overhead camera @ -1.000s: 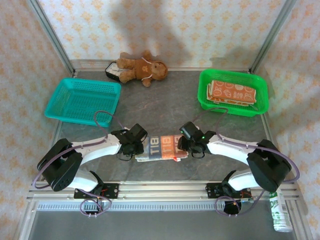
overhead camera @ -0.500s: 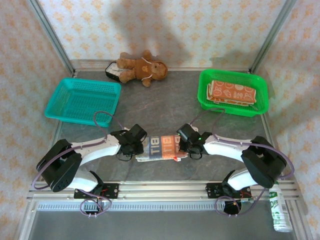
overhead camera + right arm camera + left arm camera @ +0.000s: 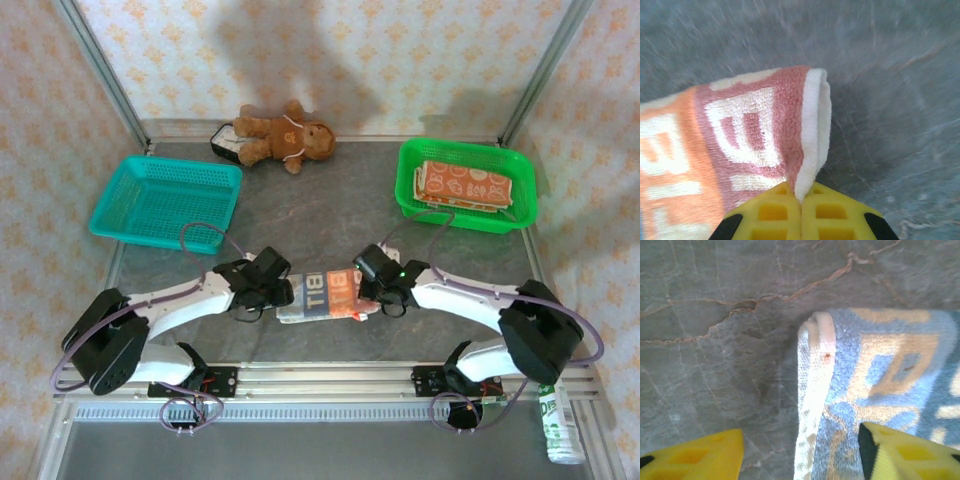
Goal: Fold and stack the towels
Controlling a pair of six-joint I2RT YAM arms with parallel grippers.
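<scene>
The right gripper (image 3: 801, 199) pinches the lettered towel (image 3: 322, 294) by its right end; the left gripper (image 3: 800, 455) gapes wide at its left end. The towel lies lengthwise along the table's (image 3: 330, 215) near edge.

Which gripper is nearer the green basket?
Right. The right gripper, shut on the lettered towel, lies in front and left of the green basket; the left gripper, open at that towel's other end, is farther away.

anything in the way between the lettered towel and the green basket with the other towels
Nothing visible. Between the lettered towel and the green basket the table is bare but for the right arm's own cable; the teddy bear sits at the back. The right jaws are shut on the towel's edge.
</scene>
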